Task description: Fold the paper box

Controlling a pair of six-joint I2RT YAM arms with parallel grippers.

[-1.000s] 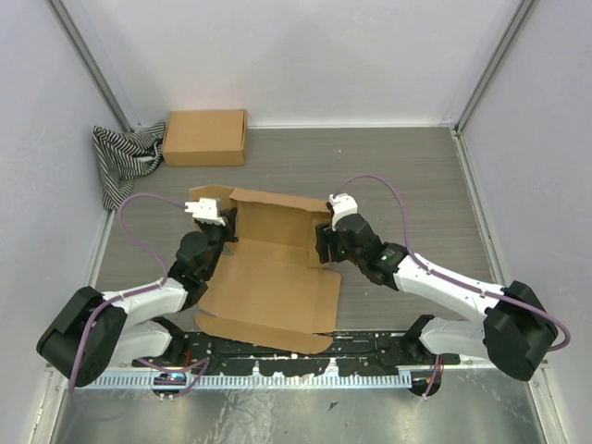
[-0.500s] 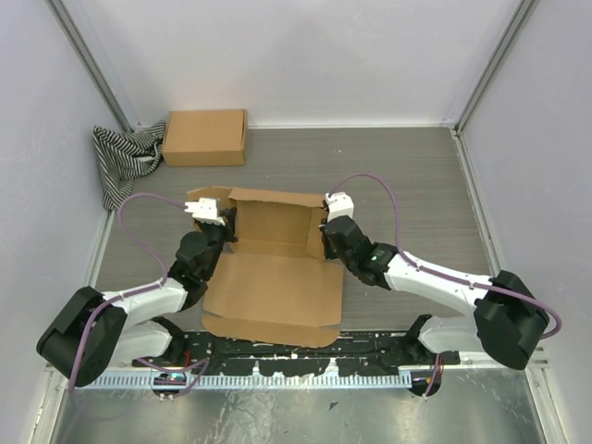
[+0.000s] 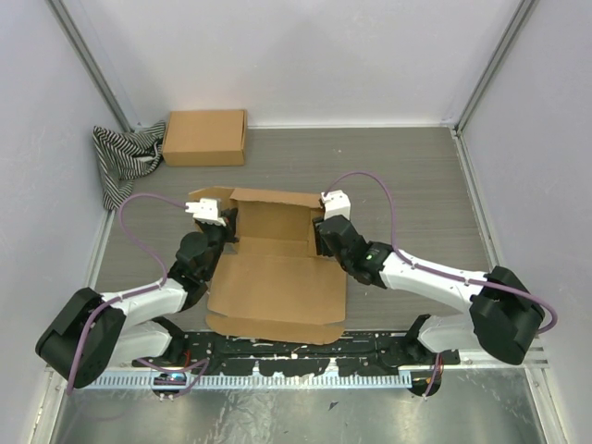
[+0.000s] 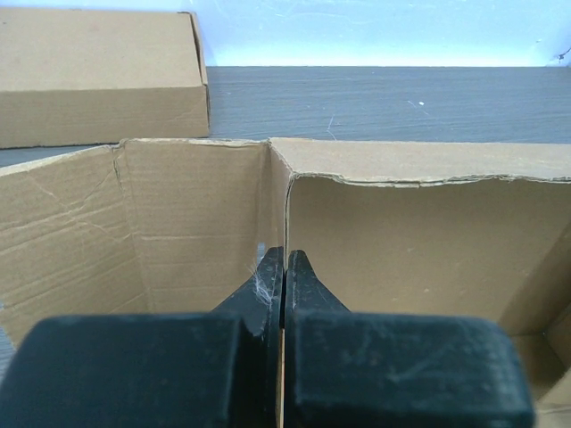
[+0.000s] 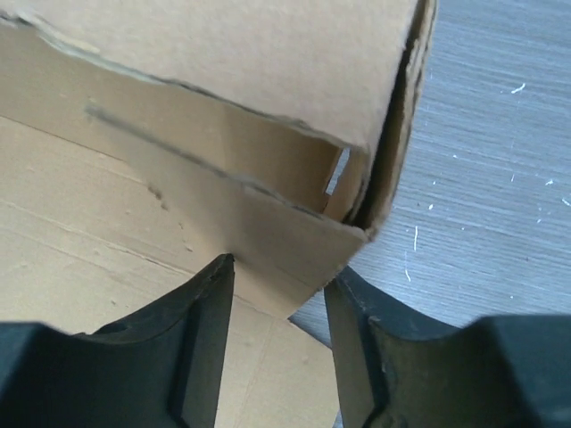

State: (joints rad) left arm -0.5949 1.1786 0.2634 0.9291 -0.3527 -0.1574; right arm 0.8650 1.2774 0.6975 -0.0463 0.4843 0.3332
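Paper box (image 3: 277, 287) wall clamped in left pincer (image 4: 283, 267), corner inside parted right pincer (image 5: 278, 272).

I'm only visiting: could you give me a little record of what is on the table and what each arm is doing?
Paper box: half folded, back and side walls raised, lid lying flat toward the arms
Left fingers: shut, pinching the box's left wall
Right fingers: open, one on each side of the right wall's corner
Also there: closed cardboard box and striped cloth, far left corner
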